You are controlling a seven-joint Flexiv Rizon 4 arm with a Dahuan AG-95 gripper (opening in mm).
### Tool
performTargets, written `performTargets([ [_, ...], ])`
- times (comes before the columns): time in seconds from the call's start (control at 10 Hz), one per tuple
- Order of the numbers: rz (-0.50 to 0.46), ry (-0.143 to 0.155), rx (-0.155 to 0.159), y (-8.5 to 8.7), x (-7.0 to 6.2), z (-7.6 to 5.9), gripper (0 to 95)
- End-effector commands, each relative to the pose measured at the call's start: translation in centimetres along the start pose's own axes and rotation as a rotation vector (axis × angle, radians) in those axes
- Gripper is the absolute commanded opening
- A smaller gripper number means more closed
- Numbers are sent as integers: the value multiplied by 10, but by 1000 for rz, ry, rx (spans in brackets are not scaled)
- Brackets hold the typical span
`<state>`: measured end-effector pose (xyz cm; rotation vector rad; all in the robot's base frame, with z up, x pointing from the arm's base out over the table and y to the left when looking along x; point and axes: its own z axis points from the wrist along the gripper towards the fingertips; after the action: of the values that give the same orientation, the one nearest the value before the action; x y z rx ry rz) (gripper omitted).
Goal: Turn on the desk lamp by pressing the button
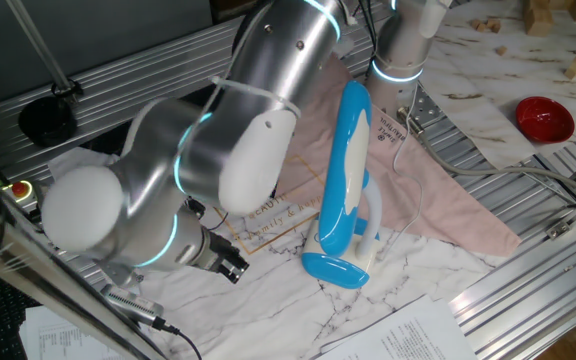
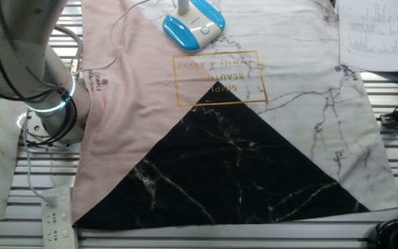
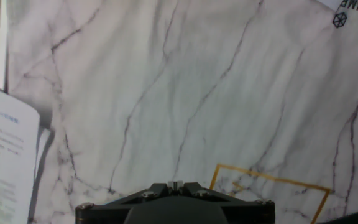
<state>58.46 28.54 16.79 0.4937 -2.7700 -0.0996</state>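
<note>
The desk lamp (image 1: 346, 170) stands on the marble-print cloth (image 1: 268, 300), its long blue and white head upright and its oval blue base (image 1: 336, 268) at the front. The other fixed view shows only the base (image 2: 193, 24), blue with a white top, at the upper edge. My gripper (image 1: 230, 262) hangs well above the cloth to the left of the lamp base, apart from it and plainly in view at the end of my arm. In the hand view the gripper (image 3: 174, 185) shows two pale tips pressed together, shut and empty, over white marble cloth. The lamp is out of the hand view.
A red bowl (image 1: 544, 117) sits at the far right. Printed papers lie at the front (image 1: 408, 335) and beside the cloth (image 2: 378, 34). A power strip (image 2: 57, 218) lies near my arm's base (image 2: 50, 111). Wooden blocks (image 1: 538, 15) are at the back.
</note>
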Motion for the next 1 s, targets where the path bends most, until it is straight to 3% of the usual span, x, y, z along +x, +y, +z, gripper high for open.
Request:
performTargets([
  [0.1, -28, -224, 6, -2, 28, 3, 0],
  [0.4, -10, -248, -21, -5, 36, 5, 0],
  [1.0, -13, -220, -24, -9, 40, 9, 0],
])
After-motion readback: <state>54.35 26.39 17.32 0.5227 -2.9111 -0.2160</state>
